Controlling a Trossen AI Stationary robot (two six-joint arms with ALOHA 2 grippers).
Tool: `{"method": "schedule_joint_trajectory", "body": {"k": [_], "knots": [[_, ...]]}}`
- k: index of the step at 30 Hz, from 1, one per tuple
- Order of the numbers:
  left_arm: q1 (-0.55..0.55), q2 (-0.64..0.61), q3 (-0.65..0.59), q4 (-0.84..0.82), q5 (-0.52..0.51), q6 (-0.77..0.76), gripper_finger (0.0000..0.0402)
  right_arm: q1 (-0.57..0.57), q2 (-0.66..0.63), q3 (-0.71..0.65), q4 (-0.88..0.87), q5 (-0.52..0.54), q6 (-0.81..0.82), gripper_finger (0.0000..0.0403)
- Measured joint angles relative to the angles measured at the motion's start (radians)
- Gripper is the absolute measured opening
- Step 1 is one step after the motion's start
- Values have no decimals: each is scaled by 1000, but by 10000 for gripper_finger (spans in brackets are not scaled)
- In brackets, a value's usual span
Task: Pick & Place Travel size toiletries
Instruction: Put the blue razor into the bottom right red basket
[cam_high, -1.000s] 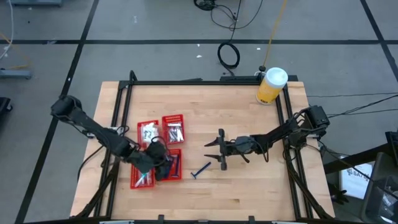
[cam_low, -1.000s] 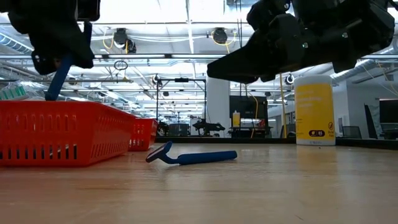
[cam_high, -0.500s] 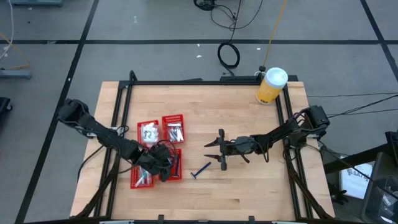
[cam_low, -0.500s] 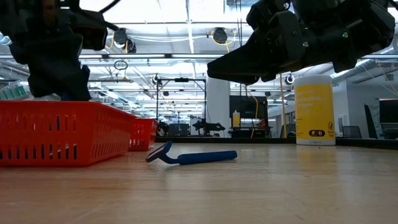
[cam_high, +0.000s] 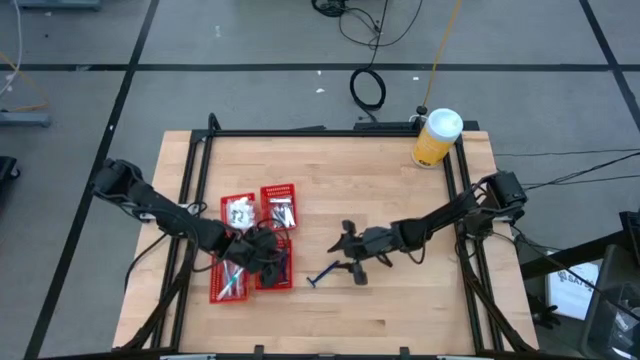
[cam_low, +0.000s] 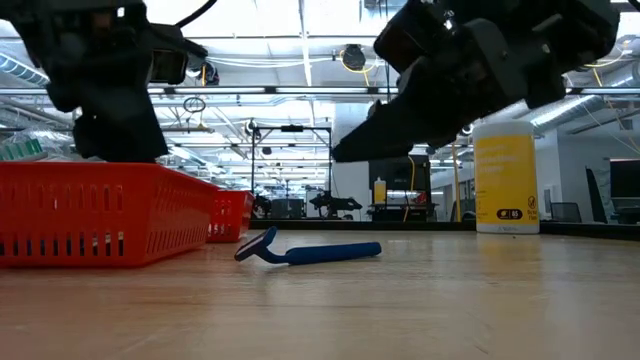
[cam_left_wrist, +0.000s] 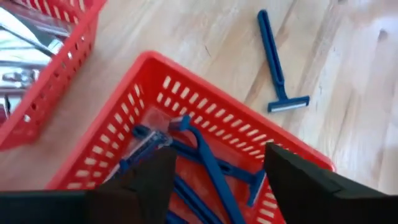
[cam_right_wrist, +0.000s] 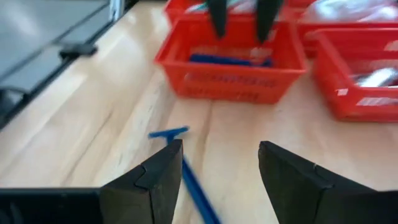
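While left end effector (cam_left_wrist: 214, 171) gapes empty over razor basket (cam_left_wrist: 134, 93) — right end effector (cam_right_wrist: 214, 165) wide above loose razor (cam_right_wrist: 189, 171).

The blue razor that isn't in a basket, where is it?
The blue razor lies flat on the wooden table, just right of the red basket of razors in the high view, with the open right gripper right beside it.
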Motion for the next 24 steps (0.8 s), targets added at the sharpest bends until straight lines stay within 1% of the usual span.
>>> {"method": "schedule_joint_trajectory", "body": {"k": [3, 8, 12, 17, 20, 24], "knots": [[17, -7, 0, 28, 0, 20, 264, 18, 37, 42, -54, -7, -39, 200], [41, -7, 0, 106, 4, 85, 290, 18, 116, 89, -142, -72, -58, 199], [52, -7, 0, 199, 36, 157, 299, 3, 168, 115, -243, -77, -70, 199], [52, -7, 0, 310, 38, 257, 292, -13, 179, 122, -326, -75, -96, 193], [52, -8, 0, 318, 39, 295, 286, -15, 179, 123, -373, -74, -97, 167], [52, -8, 0, 312, 34, 307, 280, -8, 180, 122, -404, -75, -103, 105]]}}
